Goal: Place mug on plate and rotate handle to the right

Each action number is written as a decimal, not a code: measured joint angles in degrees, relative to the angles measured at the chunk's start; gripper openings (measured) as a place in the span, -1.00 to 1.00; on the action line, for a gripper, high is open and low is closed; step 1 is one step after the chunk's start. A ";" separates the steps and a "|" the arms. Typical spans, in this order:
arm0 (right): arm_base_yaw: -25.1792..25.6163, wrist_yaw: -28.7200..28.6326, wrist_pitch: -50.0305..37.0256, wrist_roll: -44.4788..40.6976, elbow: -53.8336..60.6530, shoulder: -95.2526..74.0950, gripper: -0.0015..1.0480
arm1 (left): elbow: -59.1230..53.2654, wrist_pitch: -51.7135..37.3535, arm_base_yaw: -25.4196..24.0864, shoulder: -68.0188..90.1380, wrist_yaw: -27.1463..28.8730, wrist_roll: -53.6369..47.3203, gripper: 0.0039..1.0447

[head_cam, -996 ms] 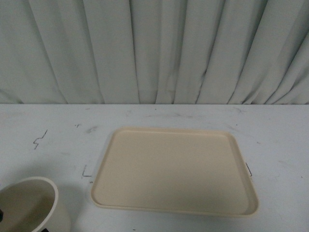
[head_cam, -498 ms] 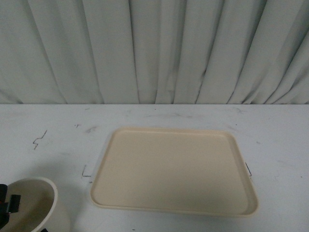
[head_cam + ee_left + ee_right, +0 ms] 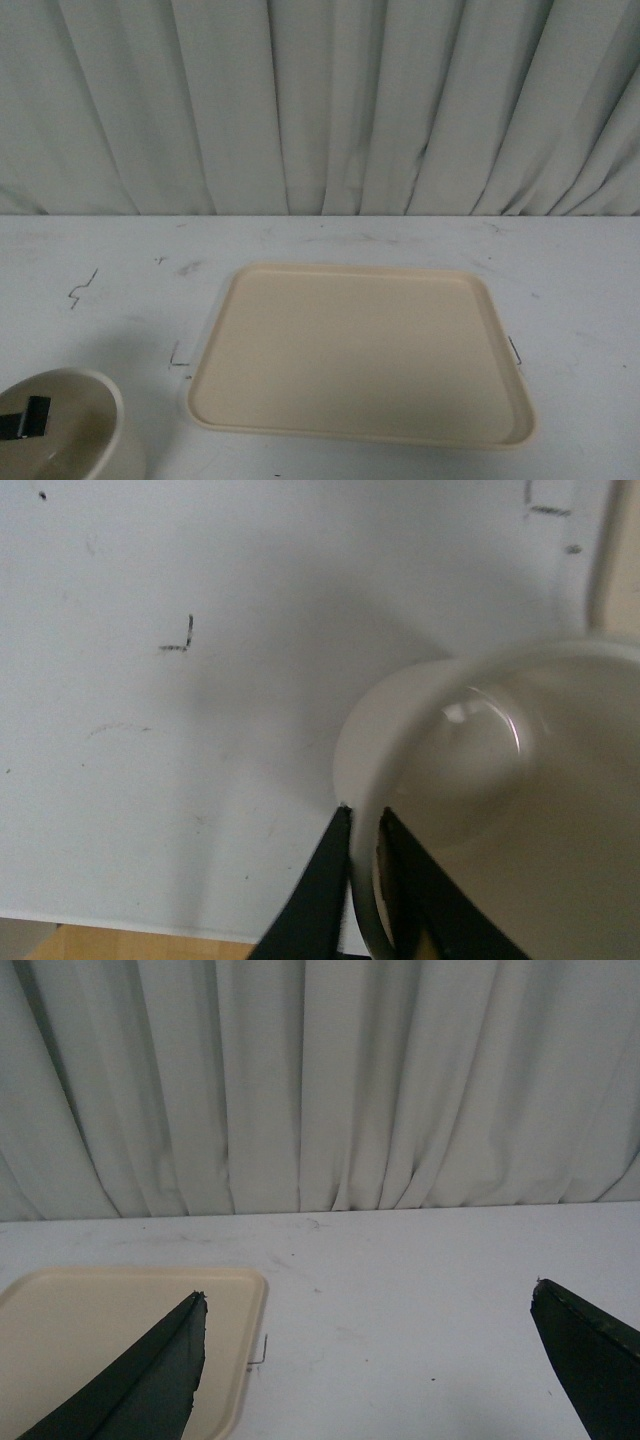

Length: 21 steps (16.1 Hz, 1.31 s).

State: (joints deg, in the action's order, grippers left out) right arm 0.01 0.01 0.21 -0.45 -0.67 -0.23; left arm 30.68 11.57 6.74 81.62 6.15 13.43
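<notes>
The white mug (image 3: 85,425) stands at the table's near left corner, cut off by the front view's edge. Part of my left gripper (image 3: 25,418) shows black inside its mouth. In the left wrist view my left gripper (image 3: 365,815) is closing on the mug (image 3: 480,760), one finger outside the rim and one inside the cream interior. The handle is out of view. The beige plate (image 3: 360,350) lies flat at mid-table, right of the mug and bare. My right gripper (image 3: 368,1295) hangs open above the table, out of the front view.
A pale pleated curtain (image 3: 320,100) closes off the back of the white table (image 3: 90,260). Small pencil marks (image 3: 82,285) dot the tabletop. In the left wrist view the table's near edge (image 3: 100,922) runs close to the mug.
The black finger of my left gripper has come into view inside the mug's mouth. The mug's opening now looks flatter. The plate has not moved.
</notes>
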 joint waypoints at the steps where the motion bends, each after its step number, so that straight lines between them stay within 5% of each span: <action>1: 0.00 0.00 0.00 0.00 0.00 0.00 0.87 | 2.19 3.02 2.32 -3.32 0.02 -0.26 -0.95; 9: 0.00 0.00 0.00 0.00 0.00 0.00 0.87 | 27.93 3.26 19.08 13.38 -1.14 -7.17 -0.95; 21: 0.00 0.00 0.00 0.00 0.00 0.00 0.87 | 45.79 10.23 23.19 32.98 -4.50 -13.97 -0.95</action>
State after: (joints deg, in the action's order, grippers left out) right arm 0.01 0.01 0.21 -0.45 -0.67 -0.23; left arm 76.47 21.80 29.93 114.61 1.65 -0.54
